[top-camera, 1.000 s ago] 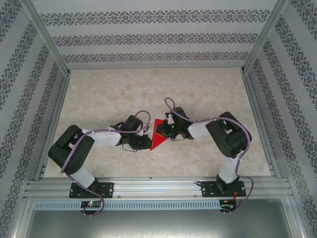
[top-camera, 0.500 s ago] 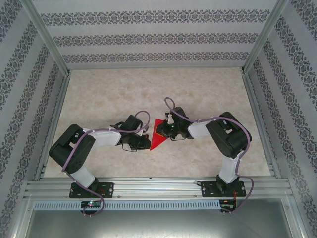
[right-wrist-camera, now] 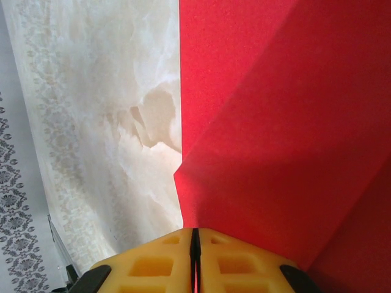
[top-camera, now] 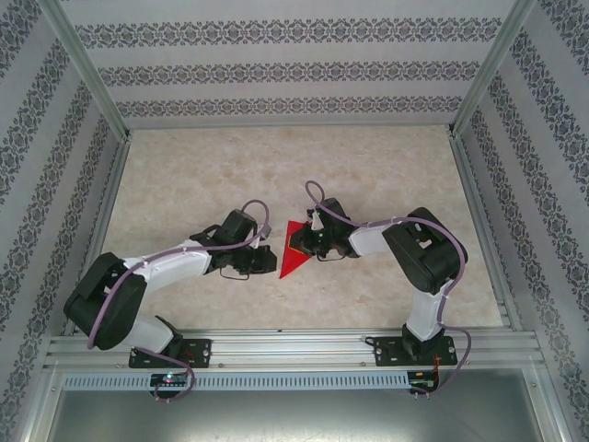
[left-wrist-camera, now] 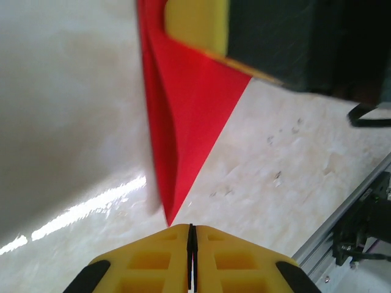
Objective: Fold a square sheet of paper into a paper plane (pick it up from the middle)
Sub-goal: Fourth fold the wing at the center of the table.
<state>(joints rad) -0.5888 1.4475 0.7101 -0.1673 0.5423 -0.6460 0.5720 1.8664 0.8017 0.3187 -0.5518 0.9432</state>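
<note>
The square sheet of paper [top-camera: 293,253] is folded into a bright red triangle whose point faces the near edge, lying at the middle of the table. My right gripper [top-camera: 305,241] sits on its right upper part. In the right wrist view the yellow fingers [right-wrist-camera: 159,259] are pressed together at the paper's [right-wrist-camera: 275,122] edge, and it passes under them, creased. My left gripper [top-camera: 266,261] is just left of the paper's lower point. Its jaws [left-wrist-camera: 191,227] are shut and hold nothing, with the red tip [left-wrist-camera: 168,217] just ahead. The right gripper's yellow finger [left-wrist-camera: 195,24] holds the paper's [left-wrist-camera: 183,104] far end down.
The marbled table [top-camera: 202,175] is fenced by patterned walls [top-camera: 276,69] on three sides. An aluminium rail [top-camera: 294,348] runs along the near edge by the arm bases, and it also appears at the lower right of the left wrist view [left-wrist-camera: 357,204].
The left arm has stretched out and its gripper has risen slightly from the paper's lower point. The right arm and the paper have not moved.
</note>
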